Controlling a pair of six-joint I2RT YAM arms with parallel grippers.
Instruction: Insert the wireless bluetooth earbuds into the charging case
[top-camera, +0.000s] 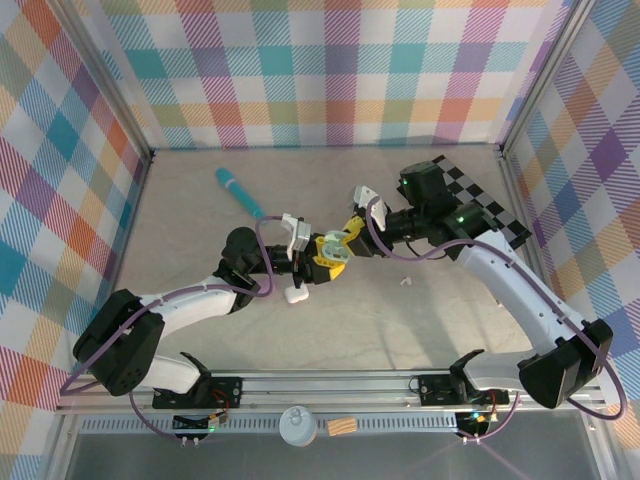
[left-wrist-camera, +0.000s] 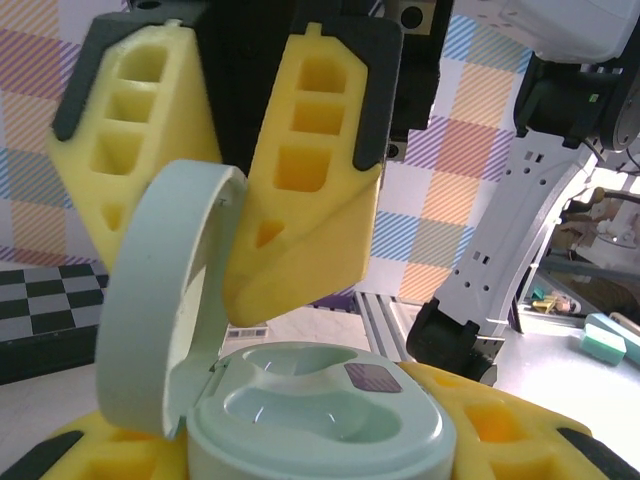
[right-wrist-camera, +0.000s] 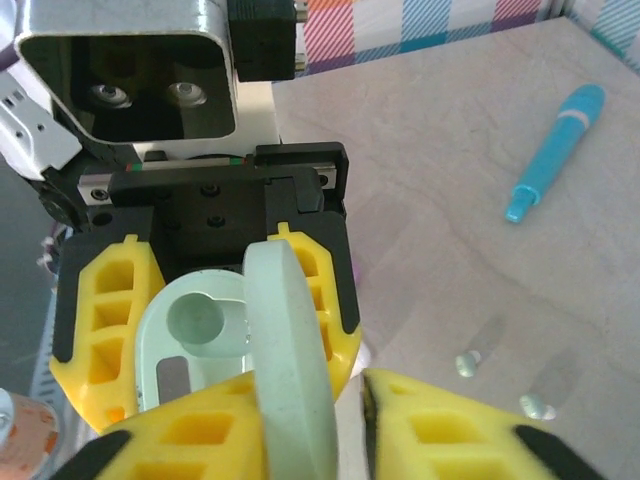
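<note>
The two arms meet over the middle of the surface (top-camera: 200, 330). There the left end effector (right-wrist-camera: 205, 312) is closed on the base of a pale green charging case (left-wrist-camera: 320, 425), with a yellow finger pressed against each side of it. The case is held clear of the surface with its round lid (left-wrist-camera: 165, 300) swung open and standing roughly square to the base. The moulded wells (left-wrist-camera: 300, 405) face the left wrist camera, and a small greyish patch (left-wrist-camera: 370, 378) sits beside them. The right end effector (right-wrist-camera: 312, 432) comes in from the opposite side with its yellow fingers (right-wrist-camera: 190, 440) flanking the lid. One finger lies against the lid's face and a thin gap shows at the other, so I cannot tell whether it clamps the lid or only brackets it. Two wireless bluetooth earbuds (right-wrist-camera: 468, 362), pale and tiny, lie on the surface near each other, apart from the case and off to the side of both end effectors. From above, one shows as a small white speck just beside the right forearm. A small white pebble-shaped object (top-camera: 296, 294) rests on the surface close beside the left wrist. A teal pen-like stick (top-camera: 238, 192) lies at a slant well apart, toward the back wall. A black-and-white checkerboard (top-camera: 490, 205) lies on the surface along the right wall, behind the right arm.
</note>
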